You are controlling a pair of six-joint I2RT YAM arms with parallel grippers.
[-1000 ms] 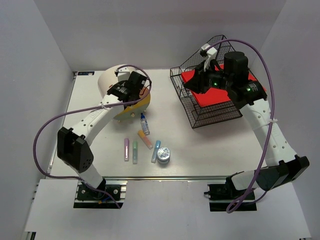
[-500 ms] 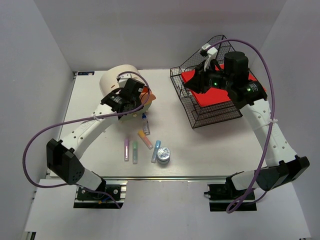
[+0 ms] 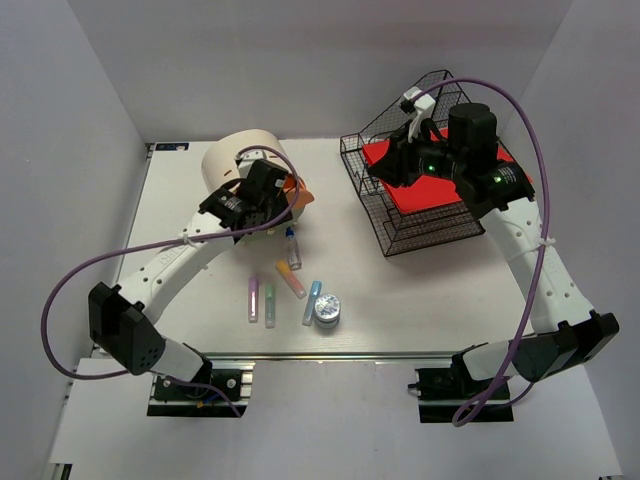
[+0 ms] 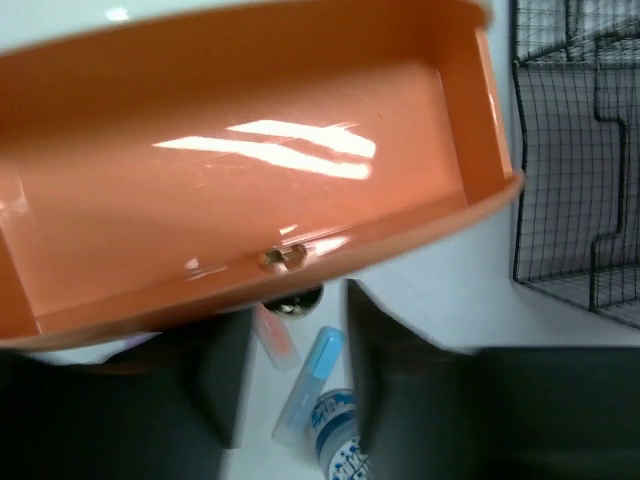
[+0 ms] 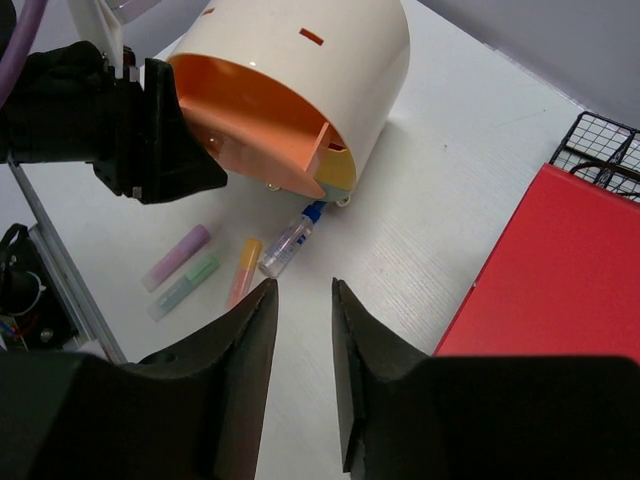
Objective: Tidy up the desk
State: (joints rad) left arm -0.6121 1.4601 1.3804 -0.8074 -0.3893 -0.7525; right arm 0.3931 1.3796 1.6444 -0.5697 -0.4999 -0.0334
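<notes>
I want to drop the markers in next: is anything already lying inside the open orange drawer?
No: in the left wrist view the orange drawer shows only a bare, glossy floor.

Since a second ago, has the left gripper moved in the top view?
Yes. The left gripper has shifted toward the near edge of the desk, closer to the blue-capped bottle, which has shifted slightly to the right.

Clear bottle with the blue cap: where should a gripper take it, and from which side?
Mid-body, from straight above, closing across its narrow width. The clear bottle lies flat on the desk, cap toward the drawer box and base near an orange highlighter, so both ends look crowded.
</notes>
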